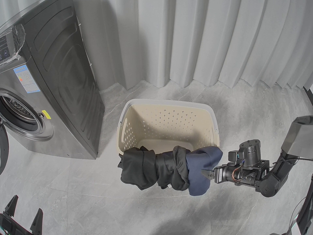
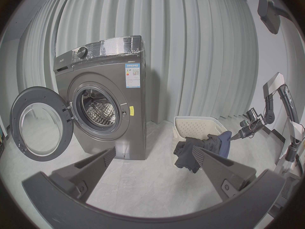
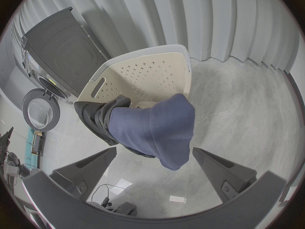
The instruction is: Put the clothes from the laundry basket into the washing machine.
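Washing machine [image 1: 55,82] far left, door [image 2: 38,124] swung open. Left gripper [image 1: 26,204] well apart from the basket, jaws apart. Laundry basket [image 1: 169,102] on the floor at centre. The clothes [image 1: 153,170] are a black and navy bundle, draped over its near rim. Right gripper [image 1: 206,173] at the navy end, jaws spread wide, not clamped.

Bright, even light casts soft shadows; wrist views fisheye-bent
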You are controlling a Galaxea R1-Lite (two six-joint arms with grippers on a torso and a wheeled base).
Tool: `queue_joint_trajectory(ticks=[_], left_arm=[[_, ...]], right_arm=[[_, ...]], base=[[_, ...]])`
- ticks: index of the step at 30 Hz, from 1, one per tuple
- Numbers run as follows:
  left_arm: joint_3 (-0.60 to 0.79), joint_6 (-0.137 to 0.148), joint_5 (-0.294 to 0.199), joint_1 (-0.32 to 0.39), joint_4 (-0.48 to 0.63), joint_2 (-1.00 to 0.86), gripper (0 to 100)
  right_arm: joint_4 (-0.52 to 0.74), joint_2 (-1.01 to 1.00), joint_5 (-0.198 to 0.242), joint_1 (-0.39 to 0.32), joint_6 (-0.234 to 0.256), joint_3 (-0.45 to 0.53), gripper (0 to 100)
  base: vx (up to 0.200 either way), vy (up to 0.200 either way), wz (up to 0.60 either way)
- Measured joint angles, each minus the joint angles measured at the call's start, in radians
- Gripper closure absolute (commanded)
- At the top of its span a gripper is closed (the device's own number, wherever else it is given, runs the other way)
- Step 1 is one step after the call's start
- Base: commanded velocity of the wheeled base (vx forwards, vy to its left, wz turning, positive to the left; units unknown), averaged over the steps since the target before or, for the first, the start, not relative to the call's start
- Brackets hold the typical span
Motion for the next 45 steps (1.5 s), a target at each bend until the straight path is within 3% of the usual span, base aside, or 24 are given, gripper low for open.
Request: queue_joint_trajectory(ticks=[12,13,30,45], left_arm=[[0.0,0.0,0.0,0.0,0.0,0.0,0],[0.0,0.0,0.0,0.0,0.0,0.0,0],[0.0,0.0,0.0,0.0,0.0,0.0,0],[0.0,-0.001,0.0,0.0,0.0,0.0,0]], right_arm=[[-0.012,0.091,0.0,-0.016,0.001,-0.101,0],[-0.026,0.094,0.001,-0.017,0.001,-0.104,100],[-0.091,0.076,0.001,-0.004,0.009,-0.068,100],[-0.107,-0.166,-0.002,0.033,0.005,0.071,100]], base=[[0.0,0.0,0.0],[0.0,0.0,0.0],[0.0,0.0,0.0],[0.0,0.0,0.0]])
